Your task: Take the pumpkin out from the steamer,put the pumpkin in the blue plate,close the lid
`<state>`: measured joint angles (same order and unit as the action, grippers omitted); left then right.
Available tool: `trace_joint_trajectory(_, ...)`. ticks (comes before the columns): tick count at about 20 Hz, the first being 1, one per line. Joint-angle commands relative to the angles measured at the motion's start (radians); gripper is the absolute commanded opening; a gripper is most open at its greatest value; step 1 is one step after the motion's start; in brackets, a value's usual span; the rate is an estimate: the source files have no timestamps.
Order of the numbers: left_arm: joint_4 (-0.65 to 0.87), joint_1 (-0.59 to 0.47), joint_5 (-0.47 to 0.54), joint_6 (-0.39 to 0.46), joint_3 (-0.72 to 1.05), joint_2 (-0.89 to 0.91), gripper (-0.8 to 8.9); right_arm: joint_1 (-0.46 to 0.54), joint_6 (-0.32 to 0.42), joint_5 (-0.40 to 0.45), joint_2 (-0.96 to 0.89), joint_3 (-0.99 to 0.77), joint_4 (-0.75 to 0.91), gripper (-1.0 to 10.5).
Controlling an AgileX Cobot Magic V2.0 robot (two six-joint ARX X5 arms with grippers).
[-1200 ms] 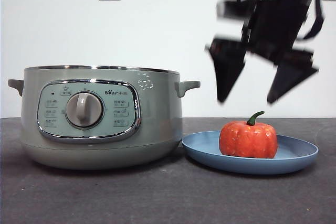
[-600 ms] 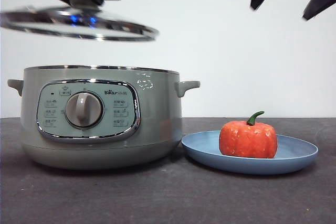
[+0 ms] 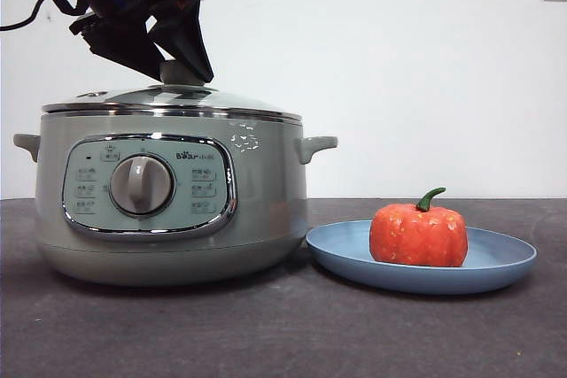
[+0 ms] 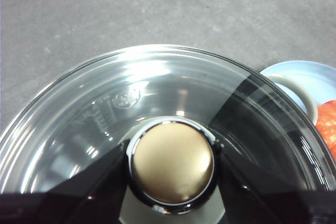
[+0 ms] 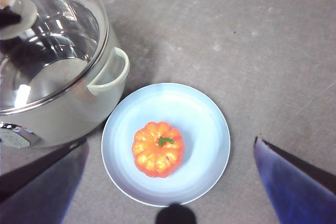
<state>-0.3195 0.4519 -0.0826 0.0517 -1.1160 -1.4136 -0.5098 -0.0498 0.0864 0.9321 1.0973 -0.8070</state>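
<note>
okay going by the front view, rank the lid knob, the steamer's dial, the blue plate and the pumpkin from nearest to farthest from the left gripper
1. The lid knob: gripped between the left gripper jaws, on top of the steamer.
2. The dial: directly below, on the steamer's front panel.
3. The blue plate: its near rim lies beside the steamer, on the table.
4. The pumpkin: sits further along, on the plate.

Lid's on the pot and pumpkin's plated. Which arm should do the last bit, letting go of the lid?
Left. The left gripper grips the lid by its knob on the steamer; the right gripper hangs open above the blue plate.
</note>
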Motion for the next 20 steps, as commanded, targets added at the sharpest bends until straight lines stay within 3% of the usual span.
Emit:
trace_joint_trajectory(1, 0.033, -0.001, -0.021, -0.004, -0.007, -0.004, -0.09, -0.001, -0.013, 0.003, -0.003, -0.006, 0.005, 5.4)
trace_joint_trajectory(9, 0.005, -0.002, -0.022, 0.002, -0.007, -0.004, 0.03, -0.001, -0.013, 0.003, -0.003, -0.006, 0.005, 5.4)
trace_joint_trajectory(10, 0.01, -0.002, -0.023, 0.001, -0.007, -0.004, 0.5, -0.001, -0.013, 0.003, -0.003, -0.006, 0.005, 5.4)
trace_joint_trajectory(12, 0.013, -0.002, -0.022, 0.001, -0.007, -0.004, 3.37, -0.001, -0.013, 0.002, -0.003, -0.006, 0.005, 5.4)
trace_joint_trajectory(13, 0.012, -0.002, -0.023, 0.001, -0.007, -0.004, 4.11, -0.001, -0.013, 0.002, -0.003, -0.006, 0.004, 5.4)
trace_joint_trajectory(20, 0.002, -0.001, -0.024, -0.03, -0.007, 0.042, 4.09, -0.001, -0.013, 0.002, -0.003, -0.006, 0.006, 5.3)
